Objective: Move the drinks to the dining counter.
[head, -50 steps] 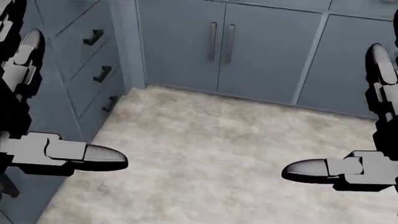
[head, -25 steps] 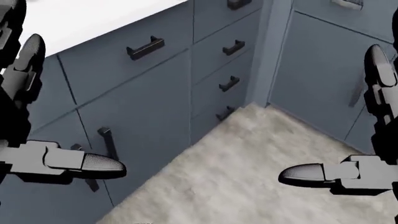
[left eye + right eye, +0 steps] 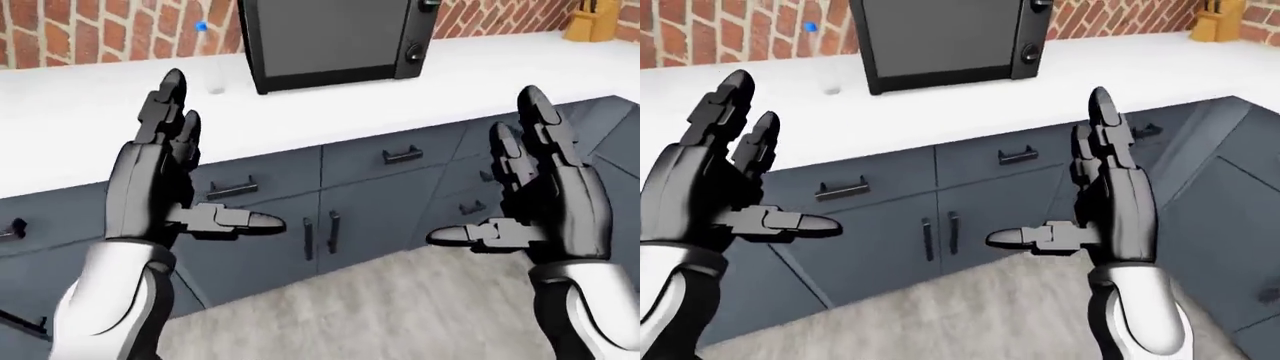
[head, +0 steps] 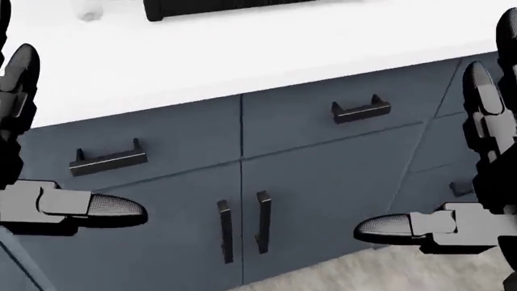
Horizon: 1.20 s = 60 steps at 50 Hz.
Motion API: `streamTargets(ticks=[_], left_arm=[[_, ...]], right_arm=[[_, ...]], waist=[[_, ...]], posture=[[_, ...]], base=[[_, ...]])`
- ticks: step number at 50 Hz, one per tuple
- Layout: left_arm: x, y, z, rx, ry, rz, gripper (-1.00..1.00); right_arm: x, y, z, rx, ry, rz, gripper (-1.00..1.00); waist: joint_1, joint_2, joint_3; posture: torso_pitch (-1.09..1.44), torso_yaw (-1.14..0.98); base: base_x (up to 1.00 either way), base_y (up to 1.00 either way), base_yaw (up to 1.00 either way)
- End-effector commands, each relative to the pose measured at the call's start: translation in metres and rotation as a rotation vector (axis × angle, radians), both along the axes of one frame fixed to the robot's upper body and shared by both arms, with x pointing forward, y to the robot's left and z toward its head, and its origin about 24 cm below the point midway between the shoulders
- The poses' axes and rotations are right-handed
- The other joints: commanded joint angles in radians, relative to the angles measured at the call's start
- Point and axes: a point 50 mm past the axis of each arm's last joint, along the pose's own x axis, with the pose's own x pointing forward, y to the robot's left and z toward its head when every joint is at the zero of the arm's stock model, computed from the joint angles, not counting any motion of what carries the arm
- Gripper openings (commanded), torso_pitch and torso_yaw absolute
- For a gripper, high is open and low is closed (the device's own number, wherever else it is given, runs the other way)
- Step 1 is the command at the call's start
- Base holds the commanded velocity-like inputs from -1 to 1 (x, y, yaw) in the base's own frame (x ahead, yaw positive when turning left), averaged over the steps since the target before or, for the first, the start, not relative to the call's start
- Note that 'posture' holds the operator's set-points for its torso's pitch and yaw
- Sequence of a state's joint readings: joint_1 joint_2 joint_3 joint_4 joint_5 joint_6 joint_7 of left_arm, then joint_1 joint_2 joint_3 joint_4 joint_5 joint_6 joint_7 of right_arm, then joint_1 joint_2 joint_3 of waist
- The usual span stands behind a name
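- The left hand (image 3: 165,176) is raised with its fingers spread and the thumb pointing inward; it is empty, grasping nothing.
- The right hand (image 3: 545,191) mirrors it, palm turned inward, fingers straight and released, also carrying nothing.
- I judge both hands are held up and apart like this because the robot is on its way and has nothing to carry yet; this posture keeps them off the cabinet doors (image 4: 242,224) that lie beyond and between them.
- Beyond the fingertips of both hands runs a white countertop (image 3: 330,105) against a brick wall (image 3: 100,30).
- Above and between the hands, in the left-eye view, stands a black microwave (image 3: 330,37), set at the wall side of the countertop.
- Just above the left hand's fingertips, beside the microwave, stands a faint clear bottle (image 3: 212,75) with a blue cap; this may be one of the drinks, though it is too pale to be sure.
- It sits well apart from either hand, out of reach as things stand.
- Far to the right hand's upper right is a wooden knife block (image 3: 590,21).
- No brand, label or writing can be read anywhere; the microwave shows only dark knobs.
- The dining counter is not identifiable in these views.
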<state>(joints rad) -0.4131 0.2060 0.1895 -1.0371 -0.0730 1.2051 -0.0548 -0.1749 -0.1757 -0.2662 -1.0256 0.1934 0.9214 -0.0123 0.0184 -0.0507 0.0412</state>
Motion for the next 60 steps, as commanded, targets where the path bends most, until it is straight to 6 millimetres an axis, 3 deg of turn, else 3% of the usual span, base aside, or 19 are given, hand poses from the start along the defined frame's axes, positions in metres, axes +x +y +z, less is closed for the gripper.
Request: streamTargets(ticks=[1,4,6,7,8,10,17,20,23,24,27,35,41,45,46,48,52,55,60], left_arm=[[-0.002,0.002,0.009,0.003,-0.054,0.005,1.00],[-0.002,0.004,0.013,0.003,-0.061,0.010,1.00],[-0.002,0.004,0.015,0.005,-0.065,0.010,1.00],[-0.002,0.004,0.016,0.007,-0.066,0.010,1.00],[-0.003,0.003,0.017,0.008,-0.067,0.009,1.00],[-0.003,0.003,0.017,0.010,-0.067,0.008,1.00],[-0.002,0.006,0.030,0.031,-0.078,0.021,1.00],[-0.002,0.007,0.033,0.036,-0.080,0.024,1.00],[-0.003,0.009,0.041,0.047,-0.093,0.028,1.00],[-0.003,0.010,0.041,0.048,-0.095,0.029,1.00],[-0.005,0.013,0.045,0.051,-0.101,0.036,1.00],[-0.011,0.020,0.052,0.051,-0.112,0.048,1.00],[-0.014,0.020,0.054,0.051,-0.115,0.050,1.00],[-0.013,0.019,0.051,0.052,-0.110,0.047,1.00],[-0.013,0.018,0.050,0.052,-0.109,0.046,1.00],[-0.012,0.016,0.049,0.054,-0.106,0.042,1.00],[-0.010,0.012,0.044,0.055,-0.098,0.035,1.00],[-0.010,0.012,0.043,0.057,-0.096,0.032,1.00],[-0.007,0.007,0.041,0.063,-0.092,0.023,1.00]], right_arm=[[-0.003,0.003,0.010,-0.007,-0.065,0.016,1.00],[-0.003,0.002,0.013,-0.008,-0.073,0.015,1.00],[-0.003,0.002,0.016,-0.009,-0.078,0.015,1.00],[-0.004,0.002,0.016,-0.009,-0.079,0.015,1.00],[-0.004,0.001,0.017,-0.009,-0.081,0.015,1.00],[-0.005,0.001,0.018,-0.008,-0.083,0.010,1.00],[-0.007,-0.005,0.017,-0.013,-0.081,-0.043,1.00],[-0.009,-0.007,0.018,0.002,-0.084,-0.045,1.00],[-0.012,-0.009,0.016,0.027,-0.085,-0.044,1.00],[-0.012,-0.009,0.017,0.018,-0.088,-0.048,1.00],[-0.013,-0.008,0.019,-0.005,-0.103,-0.048,1.00],[-0.018,-0.008,0.029,0.002,-0.130,-0.051,1.00],[-0.019,-0.008,0.031,0.011,-0.136,-0.051,1.00],[-0.019,-0.010,0.030,0.020,-0.136,-0.057,1.00],[-0.020,-0.011,0.030,0.026,-0.137,-0.063,1.00],[-0.020,-0.014,0.030,0.039,-0.139,-0.071,1.00],[-0.021,-0.017,0.028,0.053,-0.139,-0.082,1.00],[-0.021,-0.018,0.027,0.059,-0.138,-0.090,1.00],[-0.021,-0.021,0.025,0.073,-0.134,-0.101,1.00]], waist=[[0.000,-0.006,-0.008],[-0.001,0.031,-0.020],[0.010,0.102,-0.067],[0.015,0.076,-0.003],[0.016,0.081,0.006],[0.041,0.058,-0.017],[0.006,0.048,0.011],[0.002,-0.012,-0.011],[-0.013,0.029,-0.025],[-0.016,0.024,0.004],[-0.022,0.013,0.007],[-0.019,-0.018,-0.021],[-0.031,0.028,-0.023],[-0.037,0.176,-0.009],[-0.032,0.116,0.003],[-0.025,0.119,-0.007],[-0.022,0.086,0.035],[-0.028,0.080,-0.004],[-0.010,0.067,-0.001]], posture=[[0.00,0.00],[0.00,0.00],[0.00,0.00],[0.00,0.00],[0.00,0.00],[0.00,0.00],[0.00,0.00],[0.00,0.00],[0.00,0.00],[0.00,0.00],[0.00,0.00],[0.00,0.00],[0.00,0.00],[0.00,0.00],[0.00,0.00],[0.00,0.00],[0.00,0.00],[0.00,0.00],[0.00,0.00]], base=[[0.32,0.00,1.00],[0.33,0.00,1.00],[0.32,0.00,1.00],[0.33,0.00,1.00],[0.33,0.00,1.00],[0.32,0.00,1.00],[0.03,0.00,0.03],[0.00,0.00,0.00],[0.00,-0.08,0.00],[0.00,0.00,0.00],[0.00,0.01,0.00],[0.04,0.56,0.00],[0.01,0.71,0.00],[0.08,0.28,0.00],[0.09,0.19,0.00],[0.31,0.09,0.00],[0.50,0.04,0.00],[0.00,0.00,0.00],[0.05,0.00,0.00]])
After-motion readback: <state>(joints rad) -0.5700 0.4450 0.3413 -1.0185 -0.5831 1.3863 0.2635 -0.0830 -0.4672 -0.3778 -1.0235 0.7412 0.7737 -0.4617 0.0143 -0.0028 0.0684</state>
